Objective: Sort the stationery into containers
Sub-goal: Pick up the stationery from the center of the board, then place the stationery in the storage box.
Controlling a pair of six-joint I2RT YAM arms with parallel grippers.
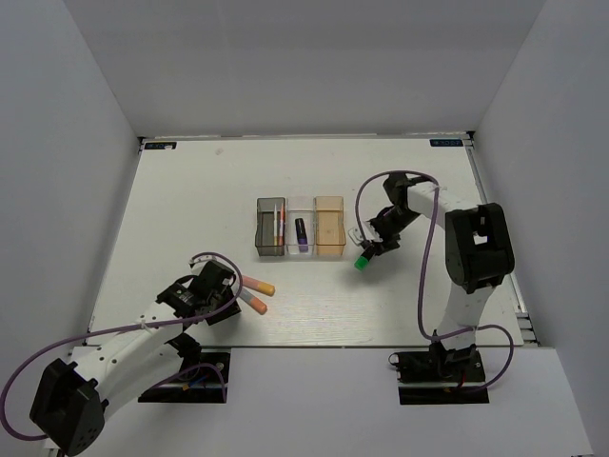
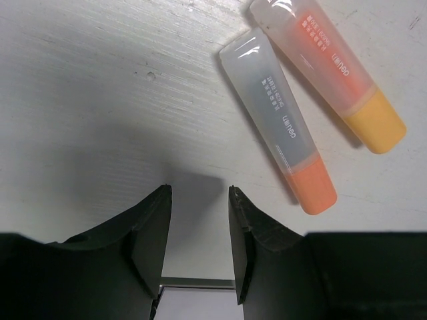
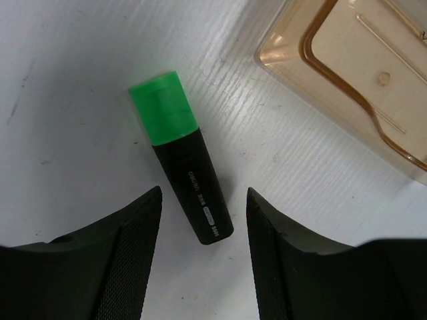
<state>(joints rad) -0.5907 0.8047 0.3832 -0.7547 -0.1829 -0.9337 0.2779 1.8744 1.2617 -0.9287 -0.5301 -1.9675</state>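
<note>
Both arms start from the near edge. Left gripper [image 2: 198, 190] hangs low over the white table [image 1: 190, 209], fingers released on nothing, with two stubby translucent highlighters [image 2: 277, 117] lying just to its right. Right gripper [image 3: 203, 193] tips down, fingers spread either side of the green highlighter [image 3: 187, 167], which lies flat and ungripped near the glossy tan bin [image 3: 347, 73], itself cut off. Thin pens [image 1: 279, 224] in the grey bin [image 1: 264, 228] are hard to make out.

The pale orange bin [image 3: 360, 80] is running off the right wrist view's top and right edges, while overhead the right gripper [image 1: 373, 249] is hiding the black body of the green-and-black highlighter [image 1: 362, 262] and the binned pens [image 1: 280, 225] are appearing too small to distinguish.
</note>
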